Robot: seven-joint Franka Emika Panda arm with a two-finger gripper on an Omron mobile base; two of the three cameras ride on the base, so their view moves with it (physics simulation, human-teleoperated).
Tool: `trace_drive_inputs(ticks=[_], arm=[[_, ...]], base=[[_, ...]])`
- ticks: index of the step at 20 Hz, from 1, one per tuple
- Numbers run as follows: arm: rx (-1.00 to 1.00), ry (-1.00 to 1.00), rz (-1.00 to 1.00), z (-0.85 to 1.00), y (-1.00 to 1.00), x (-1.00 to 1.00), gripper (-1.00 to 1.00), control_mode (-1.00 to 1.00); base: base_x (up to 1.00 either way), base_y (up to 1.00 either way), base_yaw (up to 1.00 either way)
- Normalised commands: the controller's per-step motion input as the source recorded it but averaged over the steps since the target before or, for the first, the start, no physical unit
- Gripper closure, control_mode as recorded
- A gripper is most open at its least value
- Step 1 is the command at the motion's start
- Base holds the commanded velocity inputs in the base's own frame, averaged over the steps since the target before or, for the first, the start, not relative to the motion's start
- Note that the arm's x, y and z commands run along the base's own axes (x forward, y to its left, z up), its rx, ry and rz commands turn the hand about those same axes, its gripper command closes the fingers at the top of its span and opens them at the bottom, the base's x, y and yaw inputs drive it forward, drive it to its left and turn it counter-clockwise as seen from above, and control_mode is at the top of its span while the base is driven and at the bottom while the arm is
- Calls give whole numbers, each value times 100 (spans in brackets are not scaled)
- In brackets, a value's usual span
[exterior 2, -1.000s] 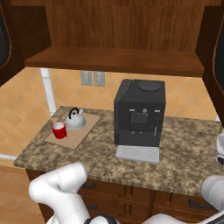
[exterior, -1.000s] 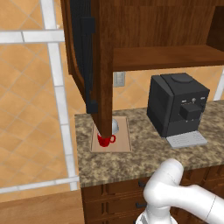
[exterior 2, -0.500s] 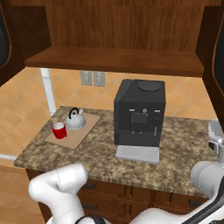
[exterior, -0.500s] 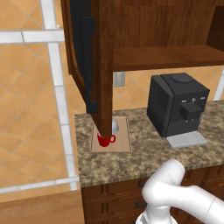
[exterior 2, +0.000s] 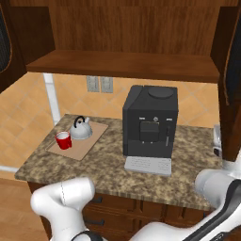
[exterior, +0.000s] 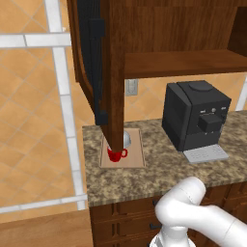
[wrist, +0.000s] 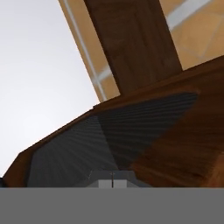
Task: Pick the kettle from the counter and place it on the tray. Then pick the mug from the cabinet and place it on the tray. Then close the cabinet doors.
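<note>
Left base view: you've got the red mug [exterior: 116,154] on the tray [exterior: 136,153] at the counter's [exterior: 144,176] left end, the open cabinet door [exterior: 103,67] hiding the kettle behind it.
Right base view: kettle [exterior 2: 81,130] and mug sit side by side on the tray, left of the coffee machine [exterior 2: 150,121].
Hand view: gripper [wrist: 112,180] tips pressed together, holding nothing, facing a door's dark glass panel [wrist: 109,135].

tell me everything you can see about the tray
The tray is a thin, flat, rectangular board that looks like light tan wood. It lies flat at the left end of the granite counter, left of the coffee machine. A red mug and a silver kettle stand on it, side by side.
</note>
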Motion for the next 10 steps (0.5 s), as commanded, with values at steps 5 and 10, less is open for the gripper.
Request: trace_drive_inputs(ticks=[5,10], arm=[[-9,0,14,49,59,0,100,-100],[-11,5,23,45,49,4,100,-100]], base=[[0,0,0],[0,0,0]])
